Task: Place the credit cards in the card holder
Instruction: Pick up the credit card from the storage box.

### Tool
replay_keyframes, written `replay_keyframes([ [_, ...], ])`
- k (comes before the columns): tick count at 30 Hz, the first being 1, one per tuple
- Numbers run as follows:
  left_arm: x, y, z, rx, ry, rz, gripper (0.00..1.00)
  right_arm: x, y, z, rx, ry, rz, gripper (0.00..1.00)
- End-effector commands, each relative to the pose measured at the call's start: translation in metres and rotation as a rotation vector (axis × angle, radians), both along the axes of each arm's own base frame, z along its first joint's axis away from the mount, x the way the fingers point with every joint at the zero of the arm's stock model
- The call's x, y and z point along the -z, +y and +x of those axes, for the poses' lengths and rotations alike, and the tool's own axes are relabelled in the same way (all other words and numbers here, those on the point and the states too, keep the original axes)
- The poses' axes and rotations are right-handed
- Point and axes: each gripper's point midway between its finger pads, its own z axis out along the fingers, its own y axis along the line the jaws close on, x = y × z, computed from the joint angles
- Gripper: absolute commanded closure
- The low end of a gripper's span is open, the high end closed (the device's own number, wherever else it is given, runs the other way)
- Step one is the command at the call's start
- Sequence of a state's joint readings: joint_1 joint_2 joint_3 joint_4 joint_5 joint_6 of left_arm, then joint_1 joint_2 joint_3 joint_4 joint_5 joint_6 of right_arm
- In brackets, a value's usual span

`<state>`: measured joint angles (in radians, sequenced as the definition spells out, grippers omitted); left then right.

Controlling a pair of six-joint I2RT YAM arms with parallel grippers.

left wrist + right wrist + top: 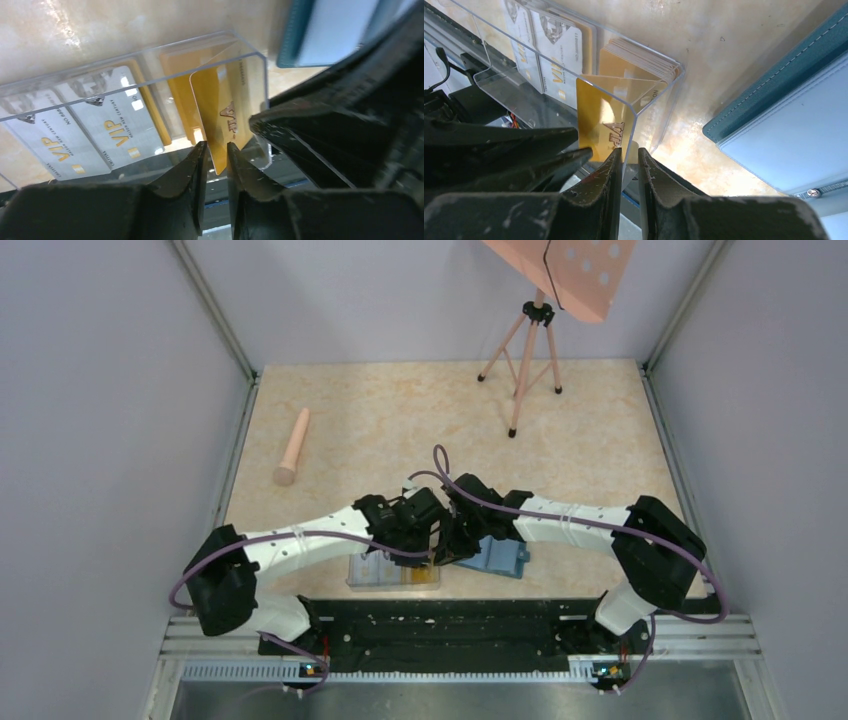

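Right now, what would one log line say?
step: card pickup | left gripper: opening around gold card, upright in box | right gripper: clamped on box wall | holder: open, beside box

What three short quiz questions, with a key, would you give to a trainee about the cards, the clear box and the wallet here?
1. True or false: the wallet lies outside the clear box.
2. The card between the left fingers is: A silver, B gold, C green.
3. Fill in: the silver cards in the box read ___.
Key: 1 true; 2 B; 3 VIP.
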<state>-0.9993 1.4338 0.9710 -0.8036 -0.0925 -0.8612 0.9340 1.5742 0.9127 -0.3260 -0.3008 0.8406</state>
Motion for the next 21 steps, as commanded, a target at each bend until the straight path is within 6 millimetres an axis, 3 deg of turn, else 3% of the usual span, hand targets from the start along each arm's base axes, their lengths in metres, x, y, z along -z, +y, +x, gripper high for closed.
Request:
replay_keyframes([
  [1,-0.021,-0.026,0.007,-0.015,-0.064,-0.176,0.71,-0.008,0.011,0.000,-0.013,-0.022,0.034,0.83],
  [4,-0.019,-0.027,0.005,-0.020,-0.058,-0.207,0.67,-0.007,0.010,0.000,-0.012,-0.020,0.032,0.83],
  [10,-0.013,-0.031,0.005,-0.044,-0.042,-0.264,0.69,-0.007,0.010,0.000,-0.011,-0.020,0.032,0.83],
  [21,-0.035,-0.036,0.005,-0.049,-0.070,-0.395,0.68,-0.009,0.010,0.001,-0.010,-0.025,0.033,0.83],
])
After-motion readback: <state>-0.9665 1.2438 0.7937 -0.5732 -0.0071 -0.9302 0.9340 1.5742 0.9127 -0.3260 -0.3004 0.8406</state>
